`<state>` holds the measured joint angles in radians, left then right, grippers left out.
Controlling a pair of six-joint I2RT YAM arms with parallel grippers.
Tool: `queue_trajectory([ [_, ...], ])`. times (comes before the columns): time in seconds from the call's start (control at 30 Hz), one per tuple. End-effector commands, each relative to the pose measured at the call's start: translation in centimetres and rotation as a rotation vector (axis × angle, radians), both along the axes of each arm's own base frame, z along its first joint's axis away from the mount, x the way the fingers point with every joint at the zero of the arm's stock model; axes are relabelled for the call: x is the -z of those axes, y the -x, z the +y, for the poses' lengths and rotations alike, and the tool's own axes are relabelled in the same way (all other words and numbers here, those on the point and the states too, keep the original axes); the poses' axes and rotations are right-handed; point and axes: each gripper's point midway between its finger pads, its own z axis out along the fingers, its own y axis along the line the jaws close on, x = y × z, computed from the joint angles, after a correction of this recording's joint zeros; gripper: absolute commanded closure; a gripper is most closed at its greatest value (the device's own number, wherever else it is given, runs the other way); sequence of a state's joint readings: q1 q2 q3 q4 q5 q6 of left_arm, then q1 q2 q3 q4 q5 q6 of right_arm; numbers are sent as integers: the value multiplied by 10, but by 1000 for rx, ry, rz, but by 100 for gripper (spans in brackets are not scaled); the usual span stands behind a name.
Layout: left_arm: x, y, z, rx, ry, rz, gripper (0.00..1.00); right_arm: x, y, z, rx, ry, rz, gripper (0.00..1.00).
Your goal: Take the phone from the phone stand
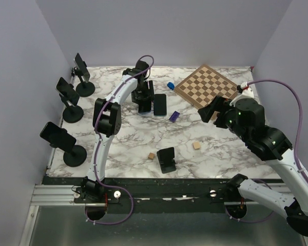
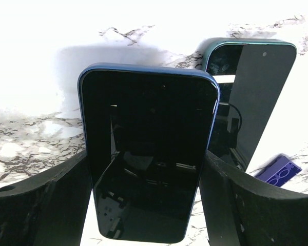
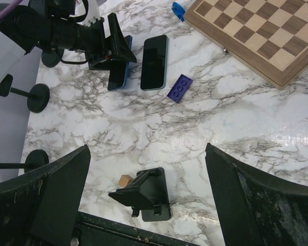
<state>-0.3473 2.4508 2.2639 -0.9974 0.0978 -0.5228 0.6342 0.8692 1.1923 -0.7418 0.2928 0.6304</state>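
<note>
My left gripper (image 1: 143, 99) is at the far middle of the table, shut on a blue-edged phone (image 2: 149, 128). The phone's dark screen faces the wrist camera, low over the marble, and its sides sit against both fingers (image 2: 56, 200). It also shows in the right wrist view (image 3: 119, 72). A black folding phone stand (image 1: 167, 159) stands empty near the front edge; it also shows in the right wrist view (image 3: 146, 195). My right gripper (image 1: 213, 110) is open and empty, held above the table, with the stand seen below between its fingers (image 3: 56, 189).
A teal phone (image 1: 160, 104) lies flat beside the blue one, with a purple brick (image 1: 175, 116) next to it. A chessboard (image 1: 205, 86) is at the back right. Two wooden cubes (image 1: 196, 145) (image 1: 151, 156) lie near the stand. Three round-base stands holding phones (image 1: 57, 136) line the left edge.
</note>
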Motion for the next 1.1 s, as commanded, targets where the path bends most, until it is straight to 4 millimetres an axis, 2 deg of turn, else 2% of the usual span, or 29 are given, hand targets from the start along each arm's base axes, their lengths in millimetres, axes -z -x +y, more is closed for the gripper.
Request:
queue_trajectory([
  [0.0,-8,-1,0,-4,34,6,22,-10,5,1,-13,-27,-7,0],
  [0.07,-9,-1,0,-7,37,8,22,-11,6,1,-13,-30,-9,0],
  [0.13,-9,-1,1,-9,44,12,14,-12,6,0,-11,-29,-10,0],
  [0.27,-9,-1,2,-11,49,15,7,-12,7,-2,-6,-28,-13,0],
  [0.5,-10,0,2,3,58,13,6,-12,8,-1,-10,-32,-10,0],
  [0.6,-18,2,1,16,68,-6,5,-8,8,-3,-4,-20,-3,0],
  [0.7,-42,3,2,24,86,-64,4,-3,7,-4,-5,6,1,0],
  [0.83,-101,8,2,31,124,-181,1,9,1,-6,7,52,23,0],
  [0.93,-146,22,8,34,146,-276,1,23,-5,-2,16,87,76,0],
  [1.03,-189,42,12,44,177,-392,1,36,-11,11,-19,82,107,0],
  [1.07,-195,49,14,47,177,-419,1,39,-12,16,-33,75,109,0],
])
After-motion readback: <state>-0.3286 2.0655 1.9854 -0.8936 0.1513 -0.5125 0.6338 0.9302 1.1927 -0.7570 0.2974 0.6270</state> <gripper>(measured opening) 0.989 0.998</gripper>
